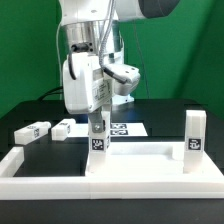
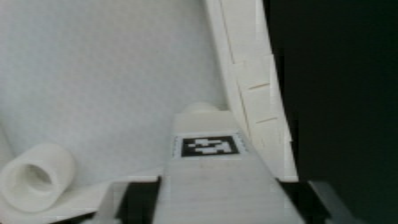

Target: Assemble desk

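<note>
The desk panel (image 1: 140,163) lies flat at the front, white with a raised rim. My gripper (image 1: 97,122) is shut on a white leg post (image 1: 97,140) and holds it upright at the panel's corner on the exterior view's left. A second leg post (image 1: 193,141) stands upright at the panel's other end. In the wrist view the held post (image 2: 210,150) shows its tag between my dark fingers (image 2: 143,203), above the panel surface (image 2: 98,80) and beside its rim (image 2: 242,70). A round socket (image 2: 36,180) sits close to the post.
Two loose leg posts (image 1: 32,131) (image 1: 62,127) lie on the dark table at the exterior view's left. The marker board (image 1: 127,129) lies behind the panel. The low white border rail (image 1: 30,166) runs along the left and front.
</note>
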